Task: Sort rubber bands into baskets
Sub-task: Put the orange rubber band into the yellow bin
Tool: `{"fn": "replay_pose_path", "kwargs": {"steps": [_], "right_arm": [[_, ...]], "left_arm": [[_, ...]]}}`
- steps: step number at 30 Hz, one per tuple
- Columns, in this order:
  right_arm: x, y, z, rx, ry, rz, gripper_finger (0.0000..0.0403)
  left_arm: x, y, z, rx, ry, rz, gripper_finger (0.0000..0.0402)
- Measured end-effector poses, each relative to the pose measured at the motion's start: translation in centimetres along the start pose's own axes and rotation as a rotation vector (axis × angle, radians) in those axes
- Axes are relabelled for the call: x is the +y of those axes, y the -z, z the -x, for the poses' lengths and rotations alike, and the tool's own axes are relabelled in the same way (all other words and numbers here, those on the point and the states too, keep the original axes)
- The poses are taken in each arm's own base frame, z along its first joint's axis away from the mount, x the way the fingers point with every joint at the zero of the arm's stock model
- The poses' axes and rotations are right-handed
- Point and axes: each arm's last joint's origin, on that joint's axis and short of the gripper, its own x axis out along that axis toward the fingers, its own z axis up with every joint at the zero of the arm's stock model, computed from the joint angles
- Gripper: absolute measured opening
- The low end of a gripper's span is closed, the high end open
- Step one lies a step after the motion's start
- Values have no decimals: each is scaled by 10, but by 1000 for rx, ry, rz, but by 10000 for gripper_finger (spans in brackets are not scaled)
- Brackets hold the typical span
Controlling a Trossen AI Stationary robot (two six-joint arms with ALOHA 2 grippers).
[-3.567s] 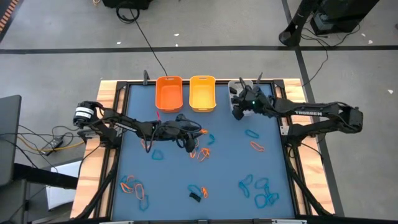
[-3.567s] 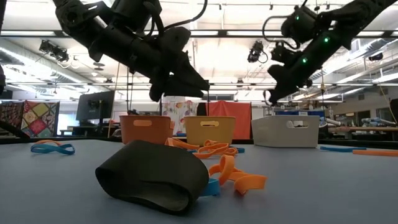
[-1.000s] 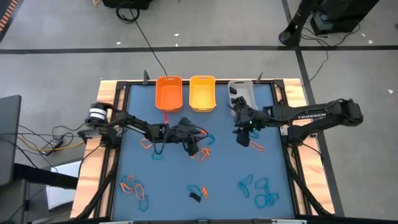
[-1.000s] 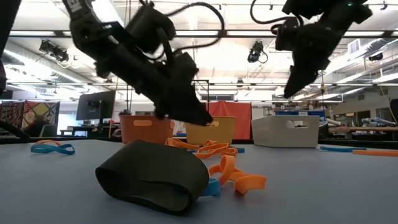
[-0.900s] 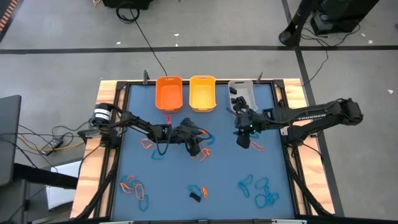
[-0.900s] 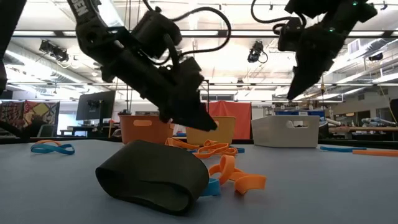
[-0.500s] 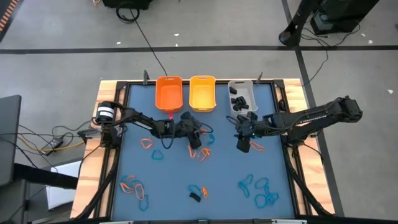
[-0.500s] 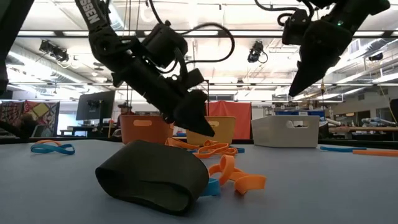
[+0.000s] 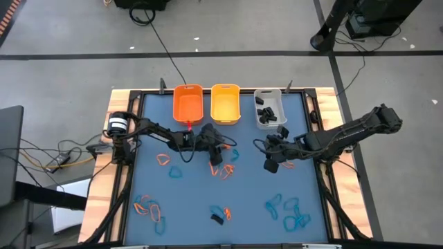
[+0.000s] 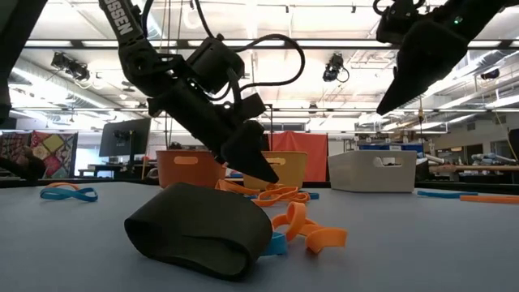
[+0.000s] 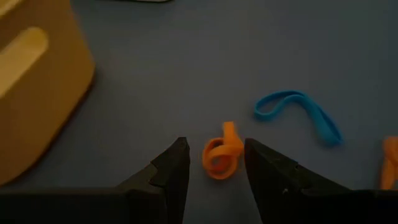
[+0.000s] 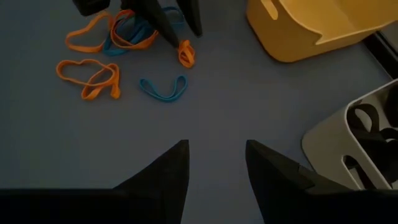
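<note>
The left gripper (image 11: 214, 163) is low over the blue table (image 9: 194, 200), in front of the yellow-orange basket (image 9: 225, 103). Its fingers (image 11: 171, 168) are released, and a small twisted orange rubber band (image 11: 222, 154) lies on the table just between the 2 tips; it is not clamped. A blue rubber band (image 11: 298, 114) lies near it, a little farther out.

The right gripper (image 9: 271, 163) hangs above the table in front of the light grey basket (image 9: 268, 108). Its fingers (image 12: 165, 171) are apart and grasp nothing.

The 3 baskets stand in a row at the far edge of the table: the orange basket (image 9: 187, 104), then the yellow-orange one, then the light grey one, which contains several black rubber bands (image 9: 268, 111). Other orange and blue bands lie in groups on the near part of the table (image 9: 291, 211), and a black band (image 10: 201, 229) lies close to the low camera.
</note>
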Motion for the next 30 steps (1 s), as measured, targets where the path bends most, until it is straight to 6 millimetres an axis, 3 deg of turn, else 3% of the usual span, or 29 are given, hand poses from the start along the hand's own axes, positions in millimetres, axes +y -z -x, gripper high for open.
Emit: {"fn": "replay_pose_path", "kwargs": {"steps": [10,18,30], "right_arm": [[1,-1,0,-7,-20,-15,169],[1,-1,0,-7,-20,-8,169],[4,-6,0,-54,-46,-60,169]], "left_arm": [[0,0,0,1,4,2,156],[0,0,0,1,5,2,125],[-2,0,0,1,26,30,110]]}}
